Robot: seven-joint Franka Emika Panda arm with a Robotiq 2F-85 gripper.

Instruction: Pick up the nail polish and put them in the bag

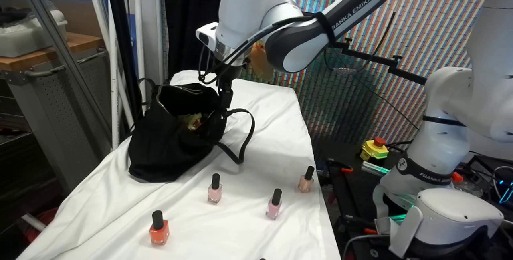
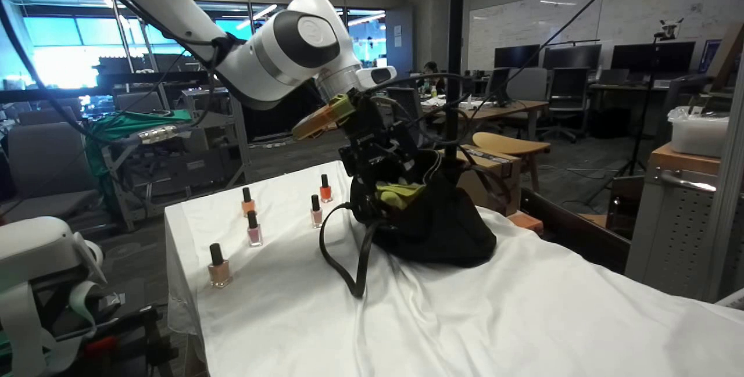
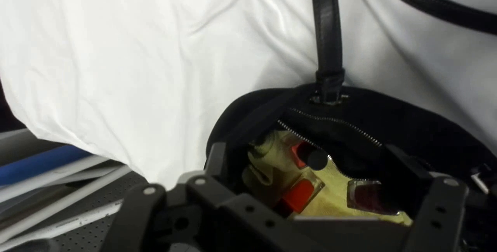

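Currently, black two-fingered gripper (image 3: 304, 151) spread apart, empty, at mouth of slouchy black fabric handbag (image 2: 450, 229), three reddish glass nail-polish bottles (image 3: 304, 193) inside, five pink-to-orange ones (image 2: 255, 236) at its nine o'clock in an exterior view; bag could be tipped if silver-toothed zip (image 3: 343, 122) is snagged on lifting.

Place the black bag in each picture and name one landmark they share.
In an exterior view: black bag, left of centre.
In an exterior view: black bag, mostly right of centre.
Wrist view: black bag, lower right, its inside visible.
Shared landmark: the white cloth beneath it.
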